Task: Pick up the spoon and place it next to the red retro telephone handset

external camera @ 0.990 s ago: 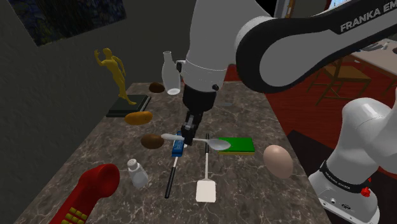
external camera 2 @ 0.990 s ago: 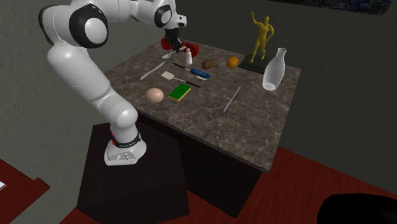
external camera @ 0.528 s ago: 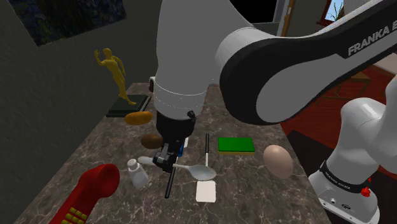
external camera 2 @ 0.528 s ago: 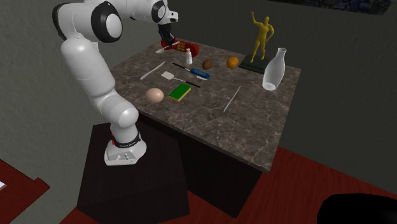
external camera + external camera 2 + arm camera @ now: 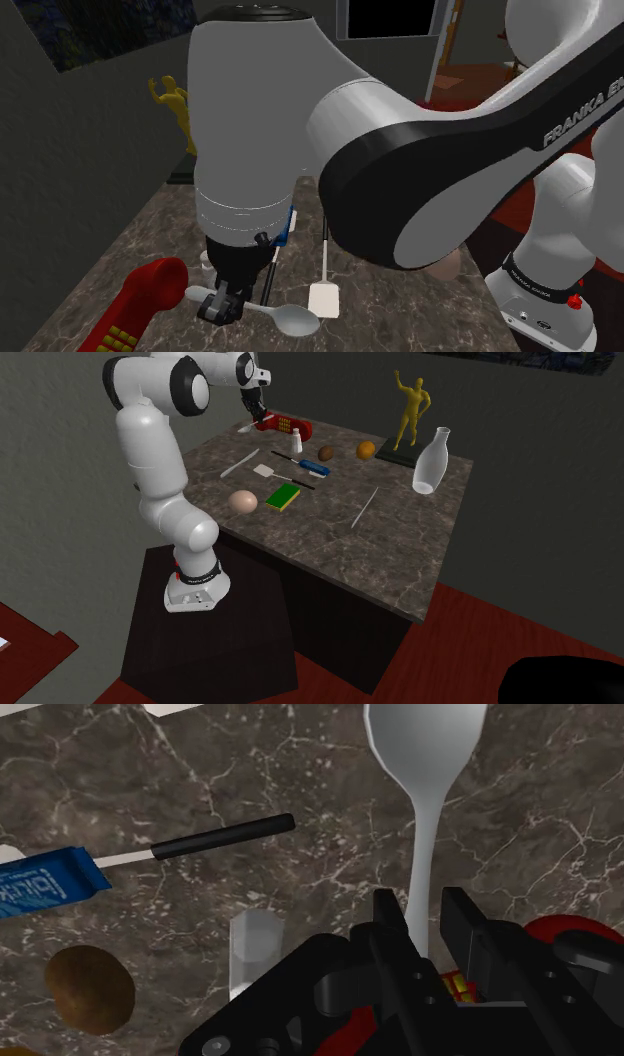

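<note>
At the lower middle of the shoulder view, the grey spoon [image 5: 285,318] hangs level, well above the marble tabletop [image 5: 100,285]. The black gripper [image 5: 222,308] clasps its handle between nearly closed fingers. The bowl points away from the red telephone handset [image 5: 140,305], which is just beside it. Lowering should be straight and slow (the white spatula [image 5: 325,296] lies near the bowl), with release only once the spoon rests flat on bare marble.
</note>
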### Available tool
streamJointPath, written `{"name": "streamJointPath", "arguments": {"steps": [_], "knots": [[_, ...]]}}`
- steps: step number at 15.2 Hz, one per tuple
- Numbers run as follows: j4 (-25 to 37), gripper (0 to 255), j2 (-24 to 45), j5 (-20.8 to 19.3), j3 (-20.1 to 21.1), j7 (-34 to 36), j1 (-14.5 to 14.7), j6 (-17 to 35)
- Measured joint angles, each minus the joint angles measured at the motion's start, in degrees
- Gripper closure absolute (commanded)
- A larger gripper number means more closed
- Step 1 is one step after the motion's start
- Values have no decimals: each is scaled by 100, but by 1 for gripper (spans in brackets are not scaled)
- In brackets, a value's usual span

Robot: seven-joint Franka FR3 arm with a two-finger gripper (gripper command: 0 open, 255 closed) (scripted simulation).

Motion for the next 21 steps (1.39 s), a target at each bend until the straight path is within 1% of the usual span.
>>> {"name": "streamJointPath", "arguments": {"steps": [8, 21], "knots": [[-402, 255, 191, -124, -6, 94, 20, 575], [-873, 255, 663, -459, -69, 334, 84, 1474]]}}
